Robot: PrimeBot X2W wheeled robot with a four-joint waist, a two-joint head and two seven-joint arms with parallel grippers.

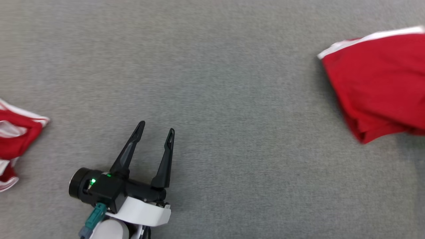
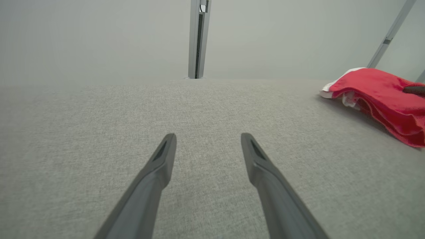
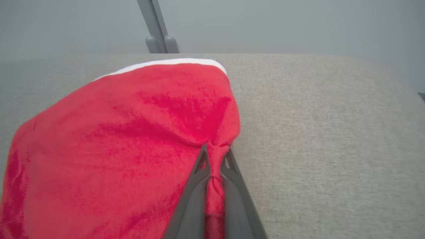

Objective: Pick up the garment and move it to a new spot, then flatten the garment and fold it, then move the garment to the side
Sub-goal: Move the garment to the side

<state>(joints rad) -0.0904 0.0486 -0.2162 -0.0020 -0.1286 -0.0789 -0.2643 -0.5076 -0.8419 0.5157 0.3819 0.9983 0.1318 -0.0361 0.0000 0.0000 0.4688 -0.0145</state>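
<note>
our right gripper is clamped tight on the garment. in the right wrist view its 2 long dark fingers pinch a narrow twist of red cloth between them, at the edge of the fabric that borders the bare surface. the garment is red with a white band along its far hem. from the pinch it spreads away to the left of that view over the grey woven surface.

in the head view the garment lies at the far right, a folded red mass with the white band along its top edge and a doubled corner pointing down towards us. its right part runs off the frame.

our left gripper shows at the lower left of the head view, its 2 fingers spread wide with only bare surface between them. whether it touches the surface or hangs just above it we cannot tell. in the left wrist view those fingers point across the grey weave towards an upright post at the far edge. there the garment lies off to the right, well apart from this gripper, and a slanted bar rises behind it.

a 2nd cloth, red with white stripes, lies crumpled at the left edge of the head view, near the left gripper but apart from it.
</note>
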